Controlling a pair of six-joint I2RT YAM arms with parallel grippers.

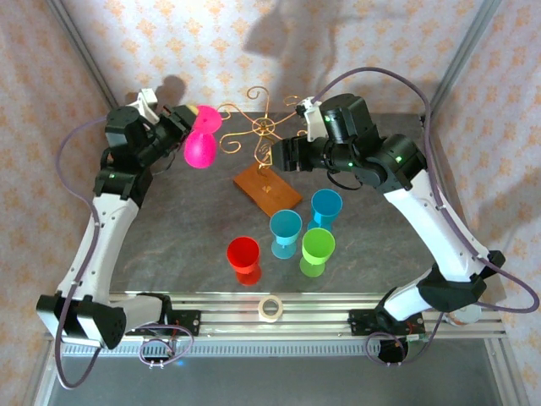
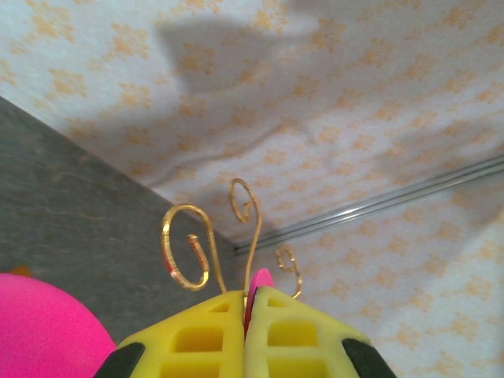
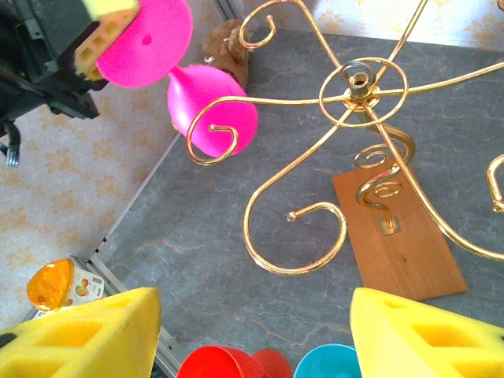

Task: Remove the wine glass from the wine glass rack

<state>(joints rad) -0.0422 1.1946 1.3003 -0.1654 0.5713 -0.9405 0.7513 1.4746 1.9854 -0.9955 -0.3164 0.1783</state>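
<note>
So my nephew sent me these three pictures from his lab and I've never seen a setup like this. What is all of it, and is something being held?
These are two robot arms bolted to the near edge of a grey table. One picture looks down from above; the other two come from cameras on each wrist.

On the table stands a gold wire rack on a wooden base, with red, green and two blue cups in front, and a tape roll on the rail.

The left gripper, its yellow jaws closed, pinches the foot of a pink wine glass, tipped bowl-down beside a rack arm. The right gripper is open and holds nothing.
</note>
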